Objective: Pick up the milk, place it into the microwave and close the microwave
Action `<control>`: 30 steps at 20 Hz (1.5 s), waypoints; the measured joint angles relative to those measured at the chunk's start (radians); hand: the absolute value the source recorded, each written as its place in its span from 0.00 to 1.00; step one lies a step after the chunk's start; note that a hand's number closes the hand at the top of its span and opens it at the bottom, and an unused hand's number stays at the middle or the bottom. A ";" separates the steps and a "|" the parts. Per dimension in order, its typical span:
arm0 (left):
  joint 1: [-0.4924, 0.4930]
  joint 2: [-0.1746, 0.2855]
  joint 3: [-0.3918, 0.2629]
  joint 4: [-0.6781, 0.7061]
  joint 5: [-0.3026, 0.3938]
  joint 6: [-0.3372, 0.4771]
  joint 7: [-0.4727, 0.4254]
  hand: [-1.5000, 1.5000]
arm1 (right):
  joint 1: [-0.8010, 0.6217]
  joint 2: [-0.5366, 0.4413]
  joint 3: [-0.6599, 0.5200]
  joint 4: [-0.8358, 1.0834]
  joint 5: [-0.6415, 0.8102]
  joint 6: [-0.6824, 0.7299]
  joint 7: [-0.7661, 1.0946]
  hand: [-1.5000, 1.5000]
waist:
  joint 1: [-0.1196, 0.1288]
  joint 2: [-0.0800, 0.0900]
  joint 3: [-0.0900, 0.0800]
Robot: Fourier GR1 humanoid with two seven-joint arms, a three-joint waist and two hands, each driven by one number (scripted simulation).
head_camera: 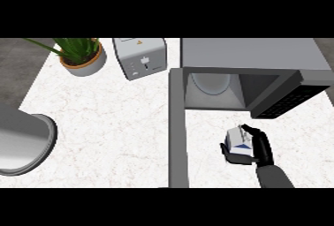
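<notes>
A small white milk carton [239, 142] with a blue mark sits in my right hand [259, 145], whose fingers and thumb curl round it. The hand holds it just in front of the open microwave [254, 57], below the cavity opening. Inside the cavity a round glass turntable [210, 84] shows. The microwave door [178, 128] swings out to the left, edge-on toward me, reaching down to the view's lower edge. My left hand does not show.
A silver toaster [141, 57] stands at the back, left of the microwave. A potted green plant [81, 55] is at the back left. A large grey metal pot [23, 143] lies at the left edge of the white counter [111, 128].
</notes>
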 measured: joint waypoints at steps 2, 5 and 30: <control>-0.014 0.005 0.003 0.008 0.001 -0.004 0.008 0.00 | -0.054 -0.017 0.001 0.044 0.003 0.039 -0.015 1.00 | 0.003 0.004 0.002; -0.017 0.009 0.018 0.037 0.005 -0.023 -0.012 0.00 | -0.101 -0.039 -0.012 0.089 -0.009 0.097 -0.059 1.00 | 0.007 0.006 0.003; -0.073 0.006 0.131 0.112 0.066 -0.077 0.055 0.00 | -0.302 0.018 0.099 -0.271 0.035 0.225 0.371 1.00 | -0.019 -0.001 0.001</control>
